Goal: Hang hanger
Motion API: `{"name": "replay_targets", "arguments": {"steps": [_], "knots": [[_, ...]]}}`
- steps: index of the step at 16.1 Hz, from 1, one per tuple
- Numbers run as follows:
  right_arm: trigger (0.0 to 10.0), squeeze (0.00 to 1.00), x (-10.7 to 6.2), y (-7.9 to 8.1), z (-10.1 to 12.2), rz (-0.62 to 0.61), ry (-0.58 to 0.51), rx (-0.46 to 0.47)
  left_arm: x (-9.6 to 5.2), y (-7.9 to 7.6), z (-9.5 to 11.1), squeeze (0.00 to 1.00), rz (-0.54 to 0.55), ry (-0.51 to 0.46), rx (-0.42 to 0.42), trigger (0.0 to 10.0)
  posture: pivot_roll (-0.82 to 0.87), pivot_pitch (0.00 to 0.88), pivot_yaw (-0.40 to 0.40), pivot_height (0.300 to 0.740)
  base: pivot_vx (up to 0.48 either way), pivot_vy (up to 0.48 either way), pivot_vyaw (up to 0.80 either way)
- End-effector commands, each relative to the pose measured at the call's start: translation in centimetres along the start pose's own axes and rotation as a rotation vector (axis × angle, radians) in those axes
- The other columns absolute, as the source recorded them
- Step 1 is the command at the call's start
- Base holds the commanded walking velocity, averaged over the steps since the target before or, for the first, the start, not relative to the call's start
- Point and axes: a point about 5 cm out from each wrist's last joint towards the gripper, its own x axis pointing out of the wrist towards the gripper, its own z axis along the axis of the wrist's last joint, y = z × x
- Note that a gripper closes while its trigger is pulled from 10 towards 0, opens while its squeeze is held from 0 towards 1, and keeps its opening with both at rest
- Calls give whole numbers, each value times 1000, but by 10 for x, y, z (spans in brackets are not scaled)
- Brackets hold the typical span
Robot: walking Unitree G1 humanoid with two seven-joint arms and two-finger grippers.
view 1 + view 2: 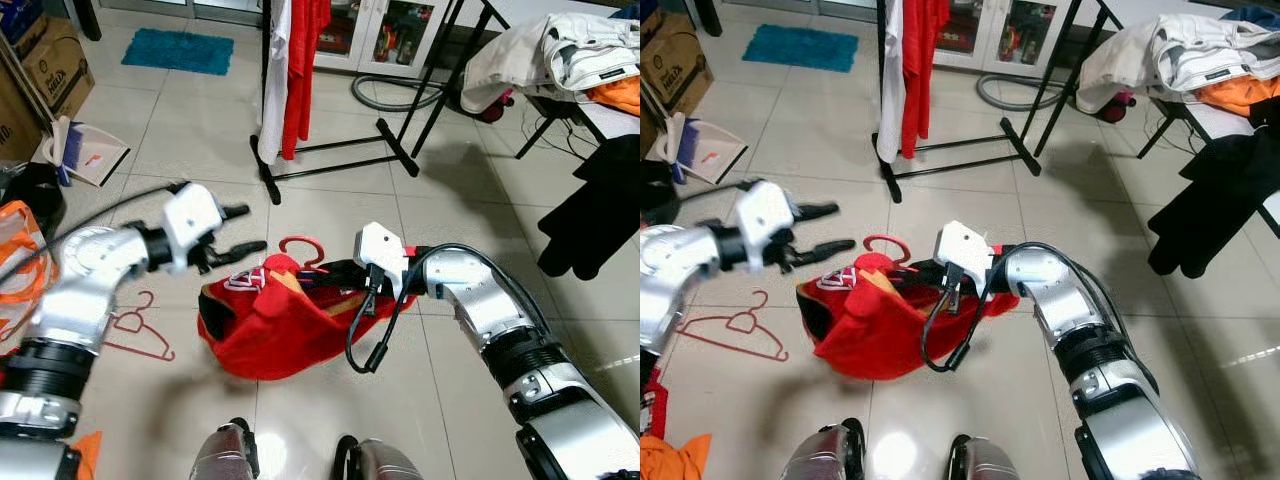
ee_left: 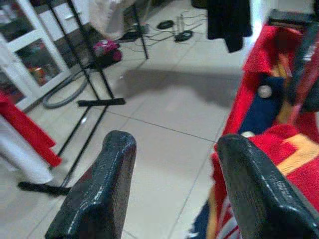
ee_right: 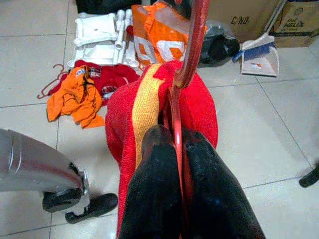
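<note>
A red hanger (image 1: 300,250) carries a red garment (image 1: 270,325) with a yellow stripe, held above the tiled floor in front of me. My right gripper (image 3: 175,149) is shut on the hanger's red wire just below the hook (image 3: 192,45). My left gripper (image 1: 238,232) stands open just left of the garment's collar, its two black fingers (image 2: 99,194) apart with nothing between them. The black clothes rack (image 1: 330,150) stands farther ahead with a white and a red garment (image 1: 300,70) hanging on it.
A pink hanger (image 1: 140,325) lies on the floor at my left. Cardboard boxes (image 1: 50,65), a dustpan (image 1: 85,155) and an orange bag (image 1: 20,250) line the left side. A table (image 1: 600,110) piled with clothes is at the right. A grey hose (image 1: 390,95) lies behind the rack.
</note>
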Motion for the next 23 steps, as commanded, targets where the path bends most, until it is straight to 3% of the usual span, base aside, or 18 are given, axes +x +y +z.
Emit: {"name": "replay_targets", "arguments": {"steps": [1, 4, 7, 8, 13, 17, 19, 23], "knots": [[0, 0, -6, -3, 5, -14, -16, -18, -5, 8, 10, 1000, 14, -25, 16, 10000, -7, 161, -123, 740, 0, 0, 0], [0, 0, -10, -2, 3, -14, -5, -1, -23, 25, 12, 1000, 101, -20, 7, 10000, -14, 168, -128, 740, 0, 0, 0], [0, 0, -13, -5, 4, -32, -15, 23, -26, 26, 7, 961, 144, -19, -13, 10000, -14, 171, -131, 740, 0, 0, 0], [0, 0, -17, -11, 7, -72, -31, 49, -21, 21, 3, 0, 202, -59, -60, 10000, -15, 173, -133, 740, 0, 0, 0], [0, 0, -20, -27, 2, -261, -24, 106, -25, 29, 9, 0, 477, -266, -262, 10000, -8, 178, -137, 740, 0, 0, 0], [0, 0, -20, -40, 2, -445, -93, 234, -43, 39, 4, 0, 694, -325, -347, 10000, 3, 177, -145, 740, 0, 0, 0], [0, 0, -20, -43, 2, -482, -118, 266, -43, 38, 4, 0, 718, -327, -366, 10000, 7, 177, -146, 740, 0, 0, 0], [0, 0, -24, -60, 0, -754, -202, 414, -10, 3, -29, 0, 828, -172, -469, 10000, 29, 168, -146, 740, 0, 0, 0]]}}
